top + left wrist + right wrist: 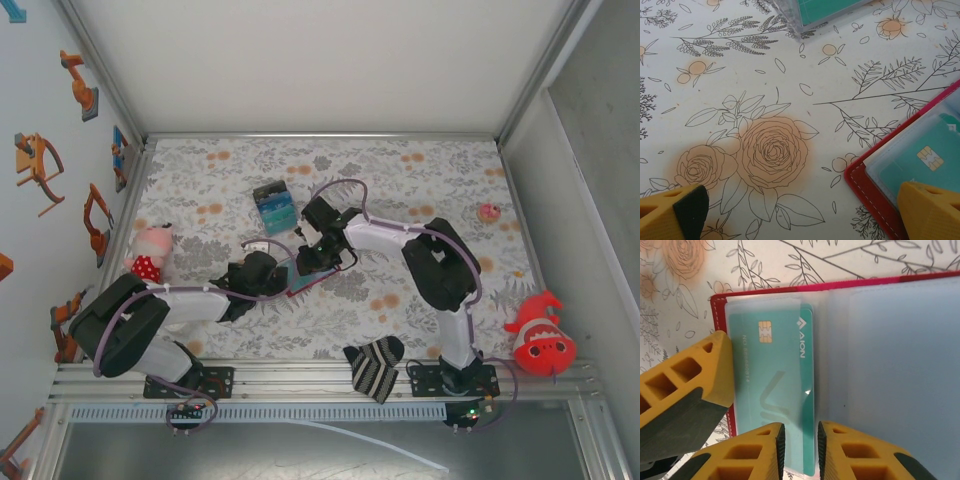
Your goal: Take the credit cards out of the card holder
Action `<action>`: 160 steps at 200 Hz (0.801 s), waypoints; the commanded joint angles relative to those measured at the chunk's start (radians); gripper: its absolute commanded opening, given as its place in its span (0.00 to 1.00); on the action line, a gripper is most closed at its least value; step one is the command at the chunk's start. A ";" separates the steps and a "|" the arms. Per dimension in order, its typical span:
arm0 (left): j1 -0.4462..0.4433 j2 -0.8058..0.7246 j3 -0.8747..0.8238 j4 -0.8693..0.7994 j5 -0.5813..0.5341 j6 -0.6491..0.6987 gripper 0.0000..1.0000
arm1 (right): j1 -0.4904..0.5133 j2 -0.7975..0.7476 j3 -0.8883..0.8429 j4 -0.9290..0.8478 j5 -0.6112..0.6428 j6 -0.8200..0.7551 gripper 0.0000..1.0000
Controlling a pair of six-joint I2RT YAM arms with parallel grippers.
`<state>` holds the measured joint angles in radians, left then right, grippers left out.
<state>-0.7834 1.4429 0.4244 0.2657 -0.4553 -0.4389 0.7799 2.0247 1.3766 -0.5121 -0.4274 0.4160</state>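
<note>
The red card holder [720, 302] lies open on the flowered cloth, its clear sleeves facing up. A teal credit card [775, 370] with a gold chip sits in the left sleeve, its right edge poking out. My right gripper [799, 450] hovers over the card's lower end, jaws a narrow gap apart with the card's right edge showing between them. My left gripper [802, 220] is wide open at the holder's corner [875, 190]; one of its fingers [695, 370] rests by the holder's left border. From above, both grippers [262, 272] [310, 262] meet over the holder [305, 283].
A clear box holding teal cards [275, 208] stands just behind the grippers. A pink plush [150, 250] sits at the left, a small pink toy [489, 212] at the right, a red plush fish [540, 335] at the near right, a striped sock [375, 365] at the front edge.
</note>
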 commanded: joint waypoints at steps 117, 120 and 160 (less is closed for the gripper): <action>-0.042 0.048 0.053 -0.146 -0.084 0.041 0.97 | -0.080 -0.028 -0.154 0.284 -0.309 0.144 0.11; -0.042 0.047 0.055 -0.148 -0.084 0.040 0.97 | -0.082 -0.029 -0.156 0.293 -0.316 0.150 0.10; -0.048 0.040 0.058 -0.154 -0.084 0.042 0.97 | -0.088 -0.030 -0.180 0.361 -0.370 0.178 0.08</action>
<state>-0.8185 1.4761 0.4770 0.2005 -0.5507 -0.4274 0.6918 2.0274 1.2095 -0.2359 -0.7288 0.5594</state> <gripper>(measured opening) 0.968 0.078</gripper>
